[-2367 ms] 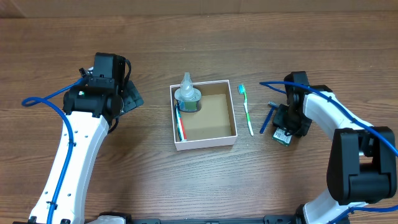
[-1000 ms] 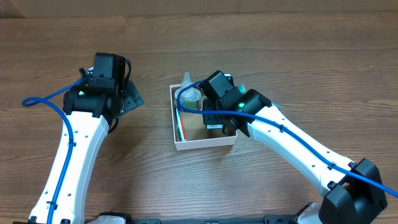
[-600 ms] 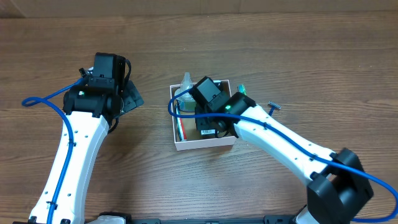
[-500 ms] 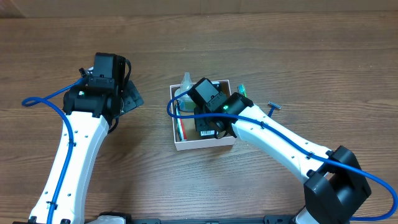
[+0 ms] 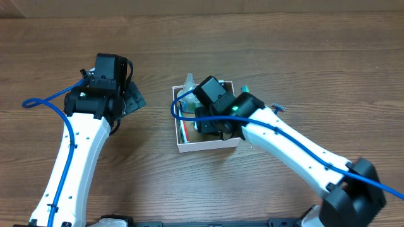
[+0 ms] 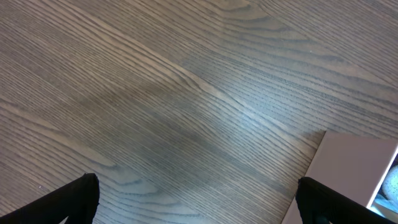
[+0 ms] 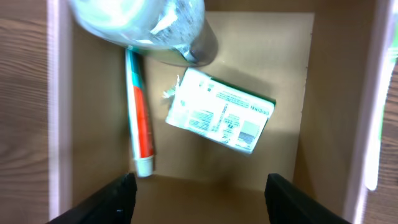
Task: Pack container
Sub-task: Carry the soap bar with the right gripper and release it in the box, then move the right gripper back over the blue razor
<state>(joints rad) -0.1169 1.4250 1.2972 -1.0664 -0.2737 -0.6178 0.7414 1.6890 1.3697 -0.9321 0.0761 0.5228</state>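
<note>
The container is a shallow square box with white walls and a brown inside, at mid-table. In the right wrist view its left wall shows. Inside lie a red and white toothpaste tube and a white and green packet, with a clear bottle at the far corner. My right gripper hangs open and empty well above the container floor, the packet lying free beyond its fingers. It also shows in the overhead view. My left gripper is wide open and empty over bare table, left of the container.
A green and white toothbrush lies just right of the container, mostly under my right arm. A blue razor lies further right. The left arm is parked left of the container.
My right arm swung from the table's right side to over the container. The white and green packet now lies free inside. The left arm has not moved.
</note>
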